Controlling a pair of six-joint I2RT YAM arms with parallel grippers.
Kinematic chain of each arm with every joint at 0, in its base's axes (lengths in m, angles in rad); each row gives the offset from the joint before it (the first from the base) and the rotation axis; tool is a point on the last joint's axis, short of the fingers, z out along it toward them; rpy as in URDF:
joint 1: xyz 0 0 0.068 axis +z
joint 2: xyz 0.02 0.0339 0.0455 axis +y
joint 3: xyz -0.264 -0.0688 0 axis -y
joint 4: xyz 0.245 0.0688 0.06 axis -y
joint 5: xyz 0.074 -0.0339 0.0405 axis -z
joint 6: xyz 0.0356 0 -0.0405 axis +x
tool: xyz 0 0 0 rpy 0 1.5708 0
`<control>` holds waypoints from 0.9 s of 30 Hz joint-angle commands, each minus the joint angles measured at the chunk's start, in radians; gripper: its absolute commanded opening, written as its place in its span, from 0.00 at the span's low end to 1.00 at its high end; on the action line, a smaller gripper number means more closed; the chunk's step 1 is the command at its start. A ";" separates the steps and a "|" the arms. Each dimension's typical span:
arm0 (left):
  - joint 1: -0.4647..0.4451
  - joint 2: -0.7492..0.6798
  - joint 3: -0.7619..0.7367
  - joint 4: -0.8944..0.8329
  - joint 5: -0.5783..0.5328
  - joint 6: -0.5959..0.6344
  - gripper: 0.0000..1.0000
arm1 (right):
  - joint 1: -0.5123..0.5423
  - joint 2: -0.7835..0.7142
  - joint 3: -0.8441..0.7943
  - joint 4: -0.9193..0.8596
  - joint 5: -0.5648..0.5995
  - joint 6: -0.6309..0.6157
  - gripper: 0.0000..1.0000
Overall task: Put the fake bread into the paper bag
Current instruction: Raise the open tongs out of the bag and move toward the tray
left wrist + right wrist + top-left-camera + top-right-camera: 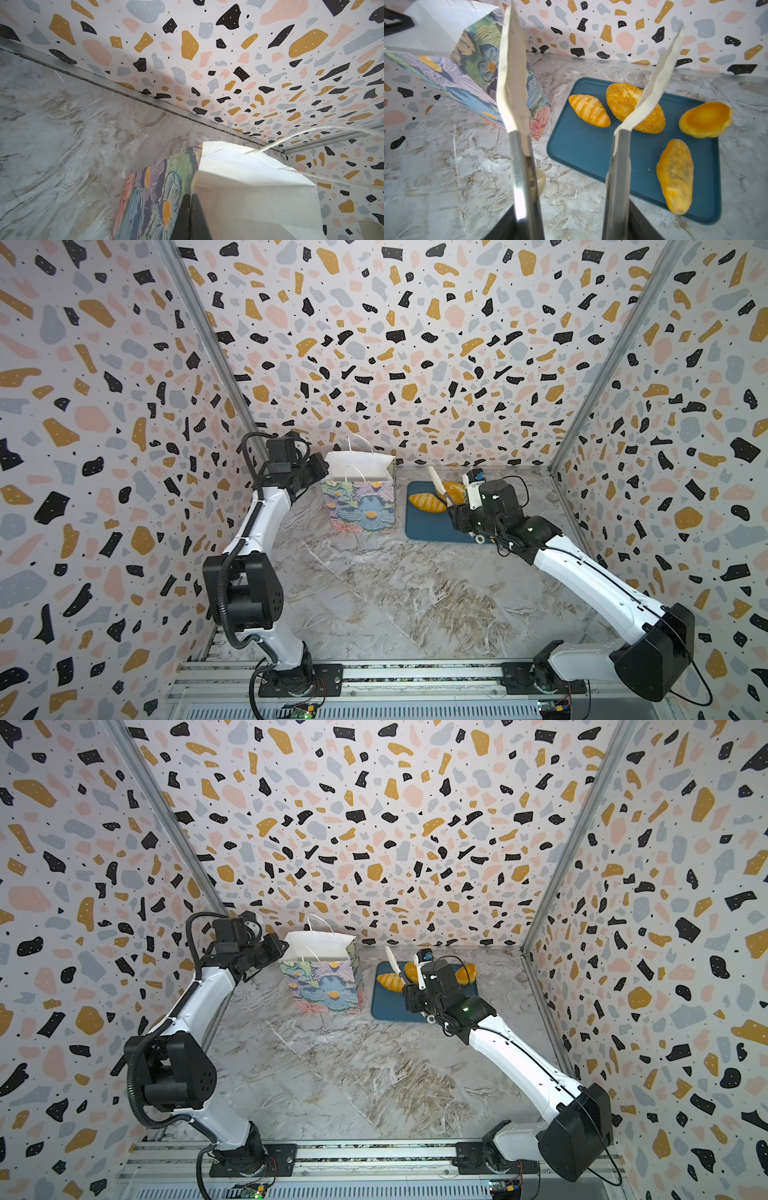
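The flowered paper bag point(361, 506) point(324, 986) stands upright and open at the back. My left gripper point(322, 470) point(190, 197) is shut on the bag's left rim, white inside point(249, 187) showing. On the teal tray point(581, 149) lie a striped croissant point(588, 110) point(426, 502), a speckled loaf point(652, 122), a long roll point(676, 176), and a round bun point(706, 119) overhanging the tray's edge. My right gripper point(455, 512) point(571, 224) grips metal tongs point(512, 83); their white tips stand apart above the tray with nothing between them.
The tray point(390, 1006) lies just right of the bag, near the back wall. Patterned walls close in at the back and both sides. Marble tabletop point(395, 593) stretches toward the front rail.
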 commanded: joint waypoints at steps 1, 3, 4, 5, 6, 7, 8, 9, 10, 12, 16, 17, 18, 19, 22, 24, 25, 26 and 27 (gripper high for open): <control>0.006 -0.027 -0.015 0.024 0.010 0.005 0.00 | -0.022 -0.057 -0.020 0.012 0.026 0.005 0.63; 0.005 -0.029 -0.014 0.024 0.009 0.004 0.00 | -0.037 -0.069 -0.040 0.016 0.029 0.001 0.63; 0.005 -0.030 -0.014 0.024 0.009 0.005 0.00 | -0.047 -0.075 -0.052 0.016 0.032 -0.001 0.63; 0.006 -0.028 -0.015 0.024 0.008 0.003 0.00 | -0.055 -0.082 -0.062 0.018 0.031 -0.003 0.63; 0.006 -0.028 -0.016 0.024 0.008 0.006 0.00 | -0.064 -0.088 -0.073 0.017 0.031 -0.004 0.63; 0.005 -0.028 -0.016 0.024 0.008 0.005 0.00 | -0.072 -0.093 -0.084 0.018 0.033 -0.006 0.63; 0.006 -0.028 -0.015 0.024 0.008 0.005 0.00 | -0.080 -0.099 -0.095 0.019 0.032 -0.007 0.63; 0.005 -0.027 -0.016 0.025 0.009 0.006 0.00 | -0.085 -0.101 -0.102 0.019 0.031 -0.008 0.63; 0.005 -0.028 -0.015 0.024 0.008 0.005 0.00 | -0.091 -0.107 -0.113 0.020 0.032 -0.007 0.63; 0.005 -0.028 -0.016 0.024 0.008 0.005 0.00 | -0.104 -0.116 -0.129 0.022 0.030 -0.008 0.63; 0.005 -0.029 -0.015 0.026 0.008 0.004 0.00 | -0.122 -0.128 -0.153 0.029 0.027 -0.009 0.63; 0.005 -0.029 -0.016 0.026 0.008 0.004 0.00 | -0.127 -0.129 -0.160 0.031 0.027 -0.011 0.63; 0.005 -0.030 -0.016 0.026 0.009 0.004 0.00 | -0.131 -0.130 -0.164 0.031 0.027 -0.011 0.63; 0.005 -0.028 -0.016 0.026 0.008 0.004 0.00 | -0.135 -0.131 -0.168 0.032 0.026 -0.013 0.63; 0.005 -0.030 -0.017 0.028 0.011 0.004 0.00 | -0.145 -0.134 -0.178 0.029 0.026 -0.014 0.63; 0.005 -0.029 -0.015 0.029 0.011 0.003 0.00 | -0.152 -0.137 -0.185 0.029 0.025 -0.017 0.63; 0.005 -0.029 -0.017 0.029 0.010 0.003 0.00 | -0.155 -0.139 -0.191 0.029 0.026 -0.017 0.63; 0.005 -0.029 -0.016 0.028 0.011 0.003 0.00 | -0.159 -0.141 -0.196 0.032 0.026 -0.018 0.63; 0.005 -0.030 -0.016 0.029 0.010 0.004 0.00 | -0.163 -0.142 -0.201 0.033 0.024 -0.018 0.63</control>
